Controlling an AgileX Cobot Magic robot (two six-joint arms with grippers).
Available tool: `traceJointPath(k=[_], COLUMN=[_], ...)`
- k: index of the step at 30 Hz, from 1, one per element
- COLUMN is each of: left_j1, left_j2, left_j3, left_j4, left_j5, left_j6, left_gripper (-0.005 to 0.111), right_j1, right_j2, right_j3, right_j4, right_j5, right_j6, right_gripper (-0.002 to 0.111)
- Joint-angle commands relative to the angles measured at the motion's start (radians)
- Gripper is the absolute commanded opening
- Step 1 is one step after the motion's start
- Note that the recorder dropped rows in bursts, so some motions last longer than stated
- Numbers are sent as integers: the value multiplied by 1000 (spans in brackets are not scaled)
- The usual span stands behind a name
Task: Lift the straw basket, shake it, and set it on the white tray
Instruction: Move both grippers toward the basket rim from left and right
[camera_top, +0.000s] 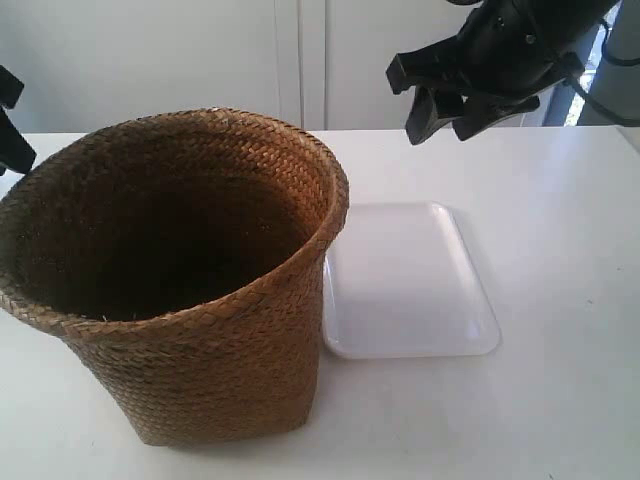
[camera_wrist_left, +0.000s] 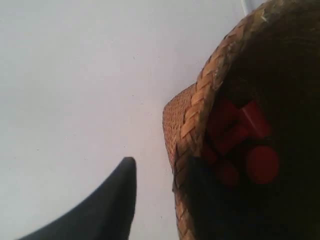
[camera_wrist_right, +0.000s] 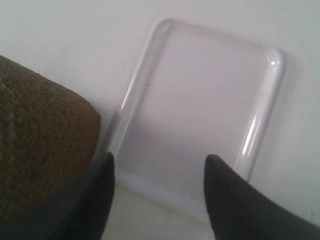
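Observation:
The straw basket (camera_top: 190, 290) stands upright on the white table, golden-brown and braided, with a wide rim and a dark inside. Just to its right lies the white tray (camera_top: 410, 285), bare, its near edge beside the basket's wall. In the left wrist view the basket rim (camera_wrist_left: 200, 100) is very close. My left gripper (camera_wrist_left: 165, 167) is open: one dark finger (camera_wrist_left: 117, 200) hangs outside the wall, apart from it, and the other is lost in the dark inside. My right gripper (camera_top: 455, 110) (camera_wrist_right: 160, 160) hovers open above the tray (camera_wrist_right: 200, 100), holding nothing.
Several red cylindrical pieces (camera_wrist_left: 245, 145) lie inside the basket. The left arm shows only as a black part at the exterior view's left edge (camera_top: 10, 130). The white table (camera_top: 560, 200) runs back to a pale panelled wall.

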Motion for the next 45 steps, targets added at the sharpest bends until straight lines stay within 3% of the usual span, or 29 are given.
traceJointPath(k=[1, 20, 25, 32, 36, 45], left_j1=[1, 1, 1, 1, 1, 1], left_j2=[-3, -5, -5, -5, -5, -5], left_j3=[-4, -4, 9, 21, 21, 81], left_j4=[-25, -26, -35, -46, -48, -71], left_j5=[15, 63, 73, 77, 95, 63], left_j6=[-2, 31, 28, 18, 23, 48], left_gripper=[54, 54, 54, 63, 70, 70], right_j1=[-2, -2, 20, 104, 127, 150], right_j2=[-6, -3, 0, 3, 13, 45], right_j3=[-11, -9, -6, -6, -6, -6], right_j4=[12, 281, 277, 273, 235, 213], right_j5=[-52, 50, 57, 16, 22, 70], right_j6=[-42, -98, -98, -115, -96, -31], right_gripper=[57, 57, 58, 73, 73, 73])
